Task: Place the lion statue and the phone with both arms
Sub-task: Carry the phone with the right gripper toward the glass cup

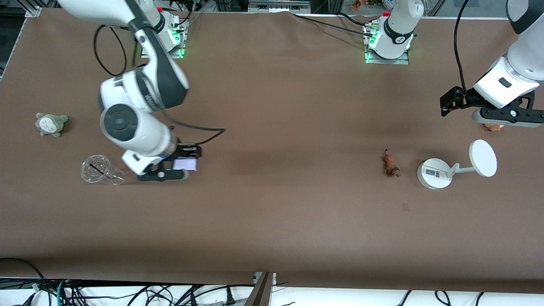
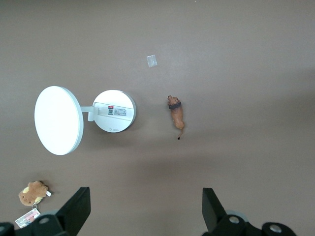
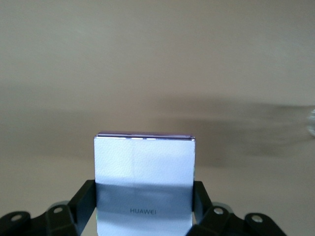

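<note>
The phone [image 1: 187,164] is a pale lavender-white rectangle held between the fingers of my right gripper [image 1: 180,166], well above the table toward the right arm's end. In the right wrist view the black fingers [image 3: 86,200] press both edges of the phone [image 3: 144,162]; my right gripper [image 3: 144,194] is shut on it. The lion statue [image 1: 391,165] lies on the table beside the white stand and also shows in the left wrist view [image 2: 175,110]. My left gripper [image 1: 508,117] is open and empty, high over the table [image 2: 145,209], apart from the lion.
A white round-based stand [image 1: 434,173] with a disc [image 1: 483,158] stands next to the lion. A brown plush with a tag [image 2: 33,192] lies under the left gripper. A clear cup [image 1: 100,170] and a grey-green plush [image 1: 51,123] lie near the right gripper.
</note>
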Controlling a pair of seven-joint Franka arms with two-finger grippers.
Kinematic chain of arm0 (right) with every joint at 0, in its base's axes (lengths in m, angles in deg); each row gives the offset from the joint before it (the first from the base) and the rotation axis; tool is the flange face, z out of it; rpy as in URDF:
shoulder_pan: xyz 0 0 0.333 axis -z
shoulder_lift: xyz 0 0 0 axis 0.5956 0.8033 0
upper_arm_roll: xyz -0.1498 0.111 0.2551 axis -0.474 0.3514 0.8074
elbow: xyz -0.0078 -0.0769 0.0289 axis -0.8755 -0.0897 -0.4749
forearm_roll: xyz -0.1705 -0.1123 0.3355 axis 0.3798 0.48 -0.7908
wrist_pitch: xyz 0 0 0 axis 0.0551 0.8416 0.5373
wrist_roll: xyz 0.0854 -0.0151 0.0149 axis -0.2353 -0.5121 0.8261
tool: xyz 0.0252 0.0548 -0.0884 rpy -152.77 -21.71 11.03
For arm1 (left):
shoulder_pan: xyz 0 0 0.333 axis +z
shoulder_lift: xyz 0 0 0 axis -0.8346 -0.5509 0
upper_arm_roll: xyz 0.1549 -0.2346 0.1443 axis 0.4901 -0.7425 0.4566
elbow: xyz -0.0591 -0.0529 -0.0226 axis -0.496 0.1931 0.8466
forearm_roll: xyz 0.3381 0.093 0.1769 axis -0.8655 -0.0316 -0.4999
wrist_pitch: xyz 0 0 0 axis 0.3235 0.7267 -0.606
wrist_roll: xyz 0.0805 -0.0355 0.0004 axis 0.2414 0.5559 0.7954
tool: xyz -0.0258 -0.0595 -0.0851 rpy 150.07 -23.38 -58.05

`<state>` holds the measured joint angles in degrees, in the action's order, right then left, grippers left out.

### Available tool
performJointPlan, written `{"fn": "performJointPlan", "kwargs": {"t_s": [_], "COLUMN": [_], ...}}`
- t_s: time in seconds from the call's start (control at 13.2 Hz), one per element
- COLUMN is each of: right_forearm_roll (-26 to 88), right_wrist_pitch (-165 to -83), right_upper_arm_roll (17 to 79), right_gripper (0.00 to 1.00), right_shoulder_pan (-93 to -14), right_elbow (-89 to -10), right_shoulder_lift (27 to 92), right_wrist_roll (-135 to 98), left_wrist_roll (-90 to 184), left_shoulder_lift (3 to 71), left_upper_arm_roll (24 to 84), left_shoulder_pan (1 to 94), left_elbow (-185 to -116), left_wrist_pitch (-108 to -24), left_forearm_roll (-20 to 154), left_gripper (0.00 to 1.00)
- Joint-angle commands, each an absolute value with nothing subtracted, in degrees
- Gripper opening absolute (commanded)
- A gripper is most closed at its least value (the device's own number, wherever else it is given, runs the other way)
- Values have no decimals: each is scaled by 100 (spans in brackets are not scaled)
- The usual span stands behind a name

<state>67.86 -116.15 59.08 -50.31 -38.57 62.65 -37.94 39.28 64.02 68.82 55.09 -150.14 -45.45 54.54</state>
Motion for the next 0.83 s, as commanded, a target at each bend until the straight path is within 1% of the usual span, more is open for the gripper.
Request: {"fn": "performJointPlan", "kwargs": {"t_s": [0.0, 0.08, 0.15, 0.45, 0.76], "right_forearm_roll": [6668, 6668, 6668, 6668, 6660], "right_wrist_pitch": [-11789, -11850, -12094, -13595, -14818], "right_upper_arm_roll": [5958, 5931, 5862, 5501, 5501], "right_gripper": [16, 16, 16, 16, 16], "right_shoulder_pan": [-4623, -4544, -4474, -4429, -4253], "right_elbow": [-4509, -4597, -4815, -5851, -6556], "right_shoulder_lift": [5927, 5927, 5927, 5971, 6111], "right_wrist_roll": [-3212, -3097, -2931, -2219, -1937], "left_wrist_roll": [3935, 3944, 3935, 3918, 3874], "left_shoulder_lift": [6389, 6380, 6371, 6231, 6239], "left_upper_arm_roll": [6892, 6892, 6892, 6892, 6901], "left_shoulder_pan": [5464, 5464, 5464, 5464, 5543], "left_elbow": [-14929, -14920, -14868, -14683, -14691], "left_wrist_pitch": [-4486, -4486, -4495, -4486, -4451], "left_forearm_roll": [5532, 5524, 5480, 5471, 5471], "left_gripper": [100, 100, 100, 100, 100]}}
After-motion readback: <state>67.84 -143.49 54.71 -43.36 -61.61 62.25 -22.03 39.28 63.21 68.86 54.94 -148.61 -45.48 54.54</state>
